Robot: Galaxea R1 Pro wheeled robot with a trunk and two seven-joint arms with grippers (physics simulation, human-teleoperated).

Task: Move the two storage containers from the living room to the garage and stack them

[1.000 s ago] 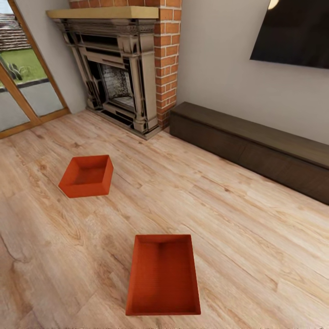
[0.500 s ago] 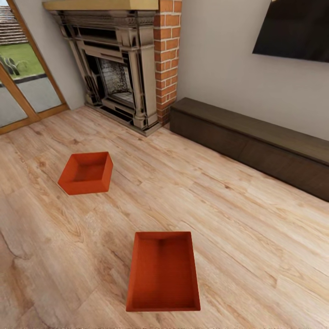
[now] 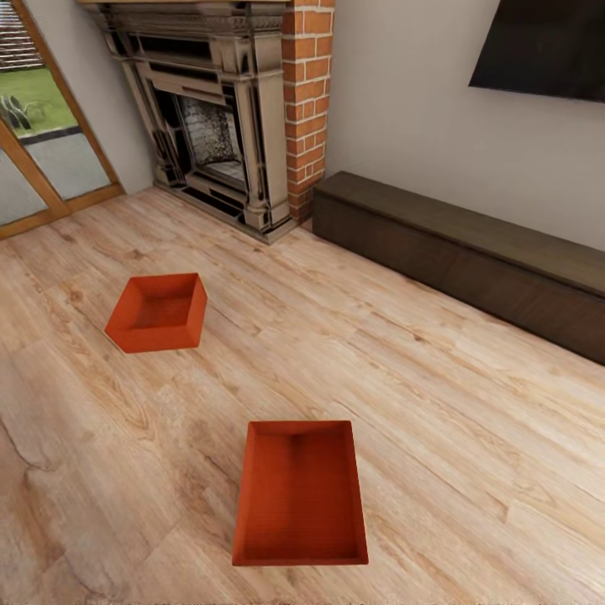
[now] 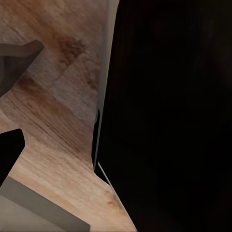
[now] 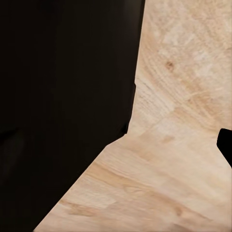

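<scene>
I see two open-top orange-red bins lying empty on the wood floor: near bin (image 3: 300, 496) close ahead, far bin (image 3: 157, 312) well apart, toward my left claw's side.

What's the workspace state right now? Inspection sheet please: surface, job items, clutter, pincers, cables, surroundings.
Surface: light wood-plank floor, bare between items.
Job's things: near storage container and far storage container, both open-top, empty, upright on the planks, well apart.
Clutter: nothing seen.
Pincers: left and right state cannot be told; wrist views give dark robot body over floor.
Cables: nothing seen.
Surroundings: brick fireplace, low dark cabinet along the wall, dark wall screen, wood-framed glass door.
</scene>
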